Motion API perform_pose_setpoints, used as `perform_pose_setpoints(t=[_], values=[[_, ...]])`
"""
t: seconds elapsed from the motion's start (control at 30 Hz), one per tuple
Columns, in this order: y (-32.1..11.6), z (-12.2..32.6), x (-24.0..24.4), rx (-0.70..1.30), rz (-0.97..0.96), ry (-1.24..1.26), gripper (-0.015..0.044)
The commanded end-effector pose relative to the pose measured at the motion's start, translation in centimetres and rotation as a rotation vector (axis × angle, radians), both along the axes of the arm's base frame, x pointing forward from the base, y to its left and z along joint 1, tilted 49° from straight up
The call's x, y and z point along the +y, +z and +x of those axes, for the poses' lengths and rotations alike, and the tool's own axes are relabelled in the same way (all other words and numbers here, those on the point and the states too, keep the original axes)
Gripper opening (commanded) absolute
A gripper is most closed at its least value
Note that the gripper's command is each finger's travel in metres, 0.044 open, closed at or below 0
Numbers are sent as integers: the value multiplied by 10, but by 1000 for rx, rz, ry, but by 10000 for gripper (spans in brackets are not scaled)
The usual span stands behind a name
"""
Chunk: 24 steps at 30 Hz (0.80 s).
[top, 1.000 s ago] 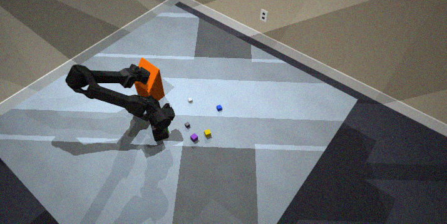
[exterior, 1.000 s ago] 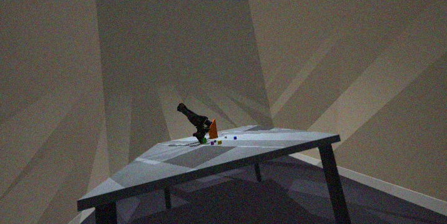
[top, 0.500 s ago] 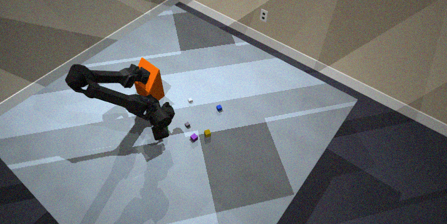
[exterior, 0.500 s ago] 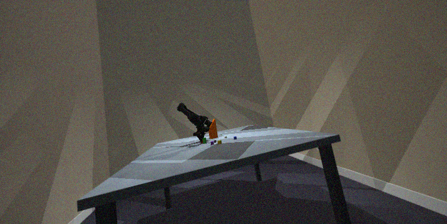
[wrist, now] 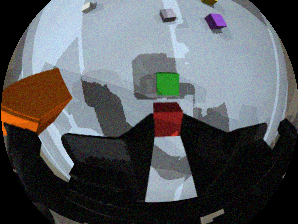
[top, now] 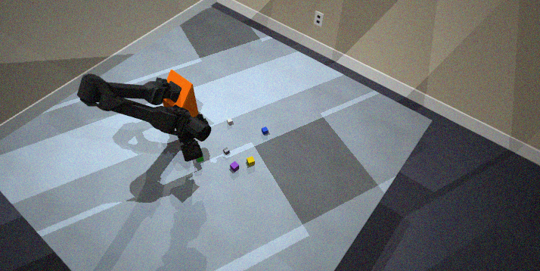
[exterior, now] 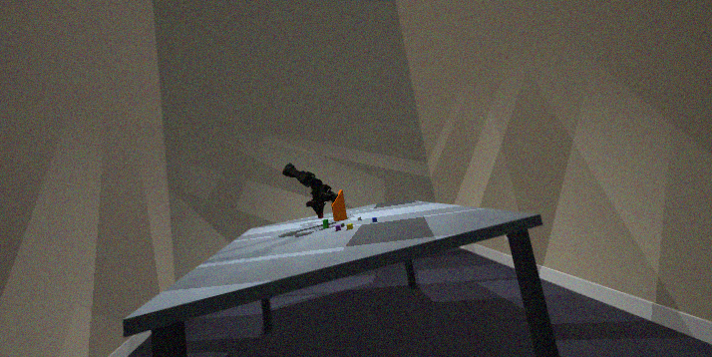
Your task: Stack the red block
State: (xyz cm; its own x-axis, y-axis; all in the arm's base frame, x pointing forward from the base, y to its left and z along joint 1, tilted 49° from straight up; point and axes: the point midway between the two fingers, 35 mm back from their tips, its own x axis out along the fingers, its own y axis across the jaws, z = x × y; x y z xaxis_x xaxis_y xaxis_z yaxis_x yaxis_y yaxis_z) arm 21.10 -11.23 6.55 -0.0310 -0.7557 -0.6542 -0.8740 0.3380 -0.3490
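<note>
The red block (wrist: 168, 117) sits pinched between the tool's (wrist: 168, 123) two dark fingers, lifted off the worktop (top: 265, 80), with the green tower (wrist: 166, 83) just beyond it. It looks small, rigid and light, likely smooth-faced, so the hold on two opposite flat sides suits it. No brand, label or writing is readable on anything. An orange wedge (wrist: 33, 102) stands to the left.

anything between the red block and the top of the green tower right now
Nothing visible does. The gripper is shut on the red block, and in the wrist view the green tower sits just beyond it with its top bare. The orange wedge and the small cubes stand off to the sides.
</note>
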Motion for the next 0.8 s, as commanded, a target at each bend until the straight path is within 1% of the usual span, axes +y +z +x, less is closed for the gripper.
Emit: perform_pose_setpoints(t=[0.0, 0.37, 0.63, 0.77], values=[[12, 2, 11, -12, -3, 2, 0], [39, 3, 43, -11, -3, 1, 0], [39, 3, 43, -11, -3, 1, 0], [30, 10, 51, -12, -2, 2, 0]])
